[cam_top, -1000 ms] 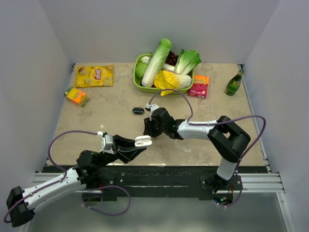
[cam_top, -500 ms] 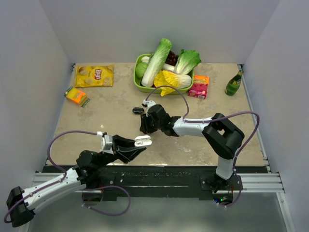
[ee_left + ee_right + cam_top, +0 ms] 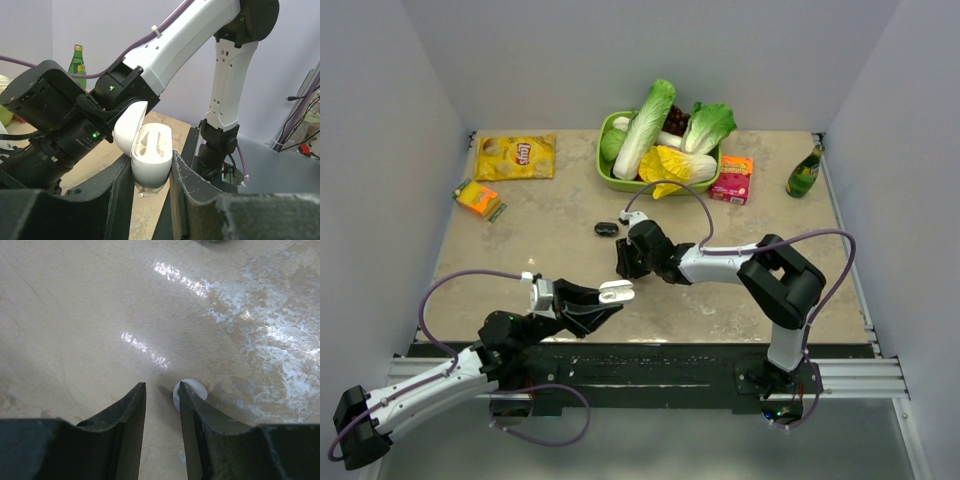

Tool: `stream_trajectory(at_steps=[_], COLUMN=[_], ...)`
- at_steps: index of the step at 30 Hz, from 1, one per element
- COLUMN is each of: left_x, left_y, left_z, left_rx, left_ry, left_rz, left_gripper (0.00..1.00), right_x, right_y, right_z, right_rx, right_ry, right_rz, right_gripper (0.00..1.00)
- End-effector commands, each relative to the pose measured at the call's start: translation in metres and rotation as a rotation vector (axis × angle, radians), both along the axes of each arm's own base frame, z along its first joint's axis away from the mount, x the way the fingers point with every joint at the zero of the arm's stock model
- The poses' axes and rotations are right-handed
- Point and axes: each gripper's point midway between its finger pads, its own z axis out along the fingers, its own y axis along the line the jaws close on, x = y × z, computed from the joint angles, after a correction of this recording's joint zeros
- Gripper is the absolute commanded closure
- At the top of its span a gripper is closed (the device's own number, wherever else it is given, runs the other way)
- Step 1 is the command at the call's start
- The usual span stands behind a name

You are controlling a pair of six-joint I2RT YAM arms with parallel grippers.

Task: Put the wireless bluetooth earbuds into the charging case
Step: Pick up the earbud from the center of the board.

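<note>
At the near edge of the table [image 3: 500,250], the left gripper [image 3: 151,180] clamps the white case [image 3: 150,155] upright, with its lid [image 3: 127,127] flipped back and nothing inside (likely held up as a ready target). Farther out, the right gripper [image 3: 161,390] hangs low over the table, its fingers narrowly apart and empty. A white earbud [image 3: 192,390] lies just beside one fingertip.

Bright, even overhead light; white glare streaks on the tabletop [image 3: 180,280]; soft shadows
</note>
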Motion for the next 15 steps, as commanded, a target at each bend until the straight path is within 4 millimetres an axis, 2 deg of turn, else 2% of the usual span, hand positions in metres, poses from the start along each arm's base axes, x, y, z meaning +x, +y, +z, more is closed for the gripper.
stream_trajectory(at_steps=[1, 15], left_x=[-0.001, -0.001], left_y=[-0.001, -0.002], left_z=[-0.035, -0.036], left_rx=[0.044, 0.043], left_ry=[0.043, 0.045], left_rz=[-0.004, -0.007], left_gripper=[1.00, 1.00], right_x=[0.003, 0.005], right_y=[-0.011, -0.041], right_z=[0.004, 0.003], right_rx=[-0.027, -0.105], right_ry=[-0.025, -0.058], right_rz=[-0.041, -0.135], right_gripper=[0.63, 0.65])
